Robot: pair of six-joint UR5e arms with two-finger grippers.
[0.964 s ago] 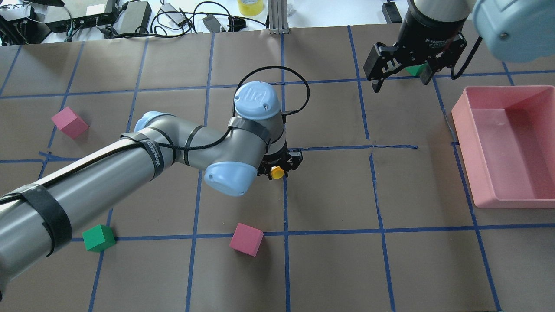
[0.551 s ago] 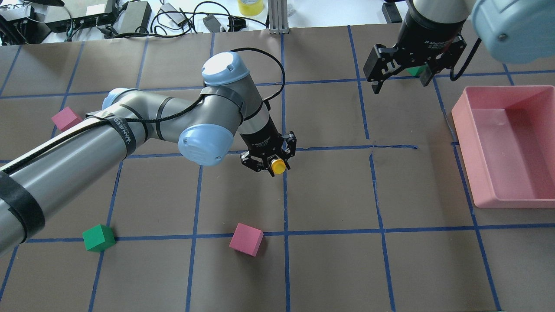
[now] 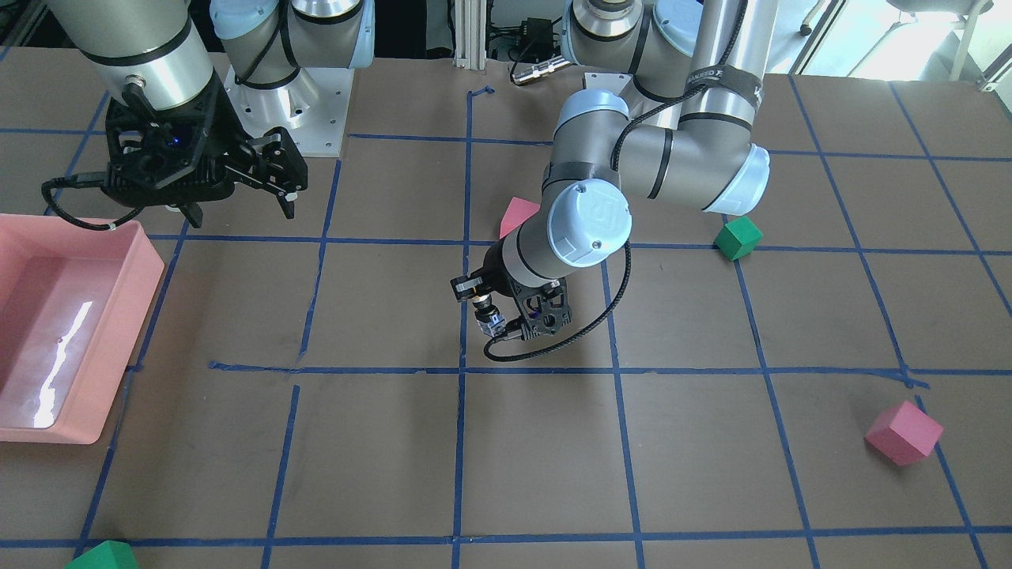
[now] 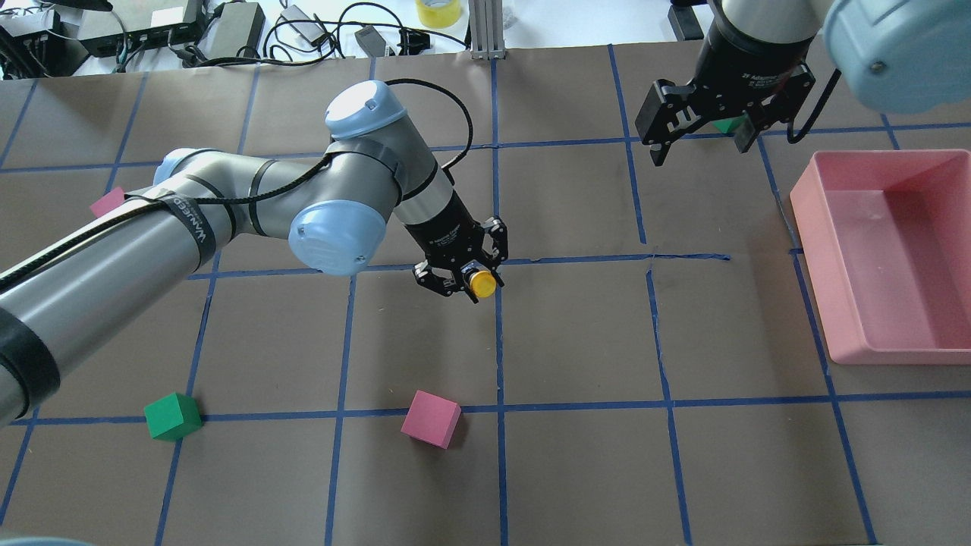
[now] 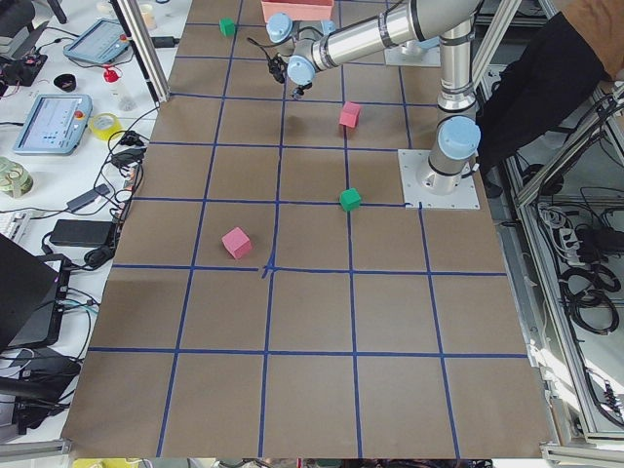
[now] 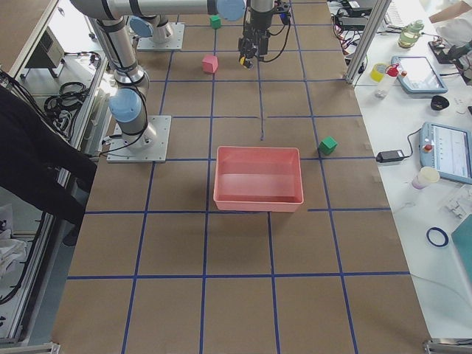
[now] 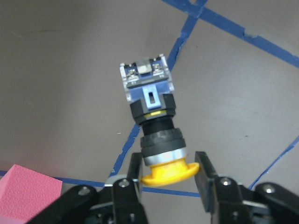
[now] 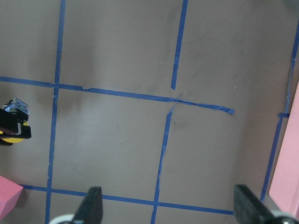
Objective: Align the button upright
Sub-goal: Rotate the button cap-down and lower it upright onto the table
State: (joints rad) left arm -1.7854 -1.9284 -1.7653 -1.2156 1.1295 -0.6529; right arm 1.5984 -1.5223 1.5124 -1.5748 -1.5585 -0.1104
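The button (image 7: 152, 112) has a yellow cap, a black body and a bluish base with a clear terminal block. My left gripper (image 7: 168, 170) is shut on the yellow cap, with the base pointing away from the gripper, toward the brown table. In the overhead view the left gripper (image 4: 463, 274) is tilted near the table's middle, with the button's cap (image 4: 481, 282) showing. The front view shows the button (image 3: 486, 316) hanging base-down from the left gripper (image 3: 506, 312). My right gripper (image 4: 698, 133) is open and empty, high at the back right.
A pink bin (image 4: 823, 258) stands at the right edge. A pink cube (image 4: 431, 418) lies in front of the left gripper, a green cube (image 4: 173, 415) at the front left, another pink cube (image 4: 110, 201) behind the left arm. A green cube (image 4: 730, 123) shows under the right gripper.
My left arm's wrist has swung back and to the left, tilting the gripper. The button has stayed gripped near the same spot. The right arm has not moved.
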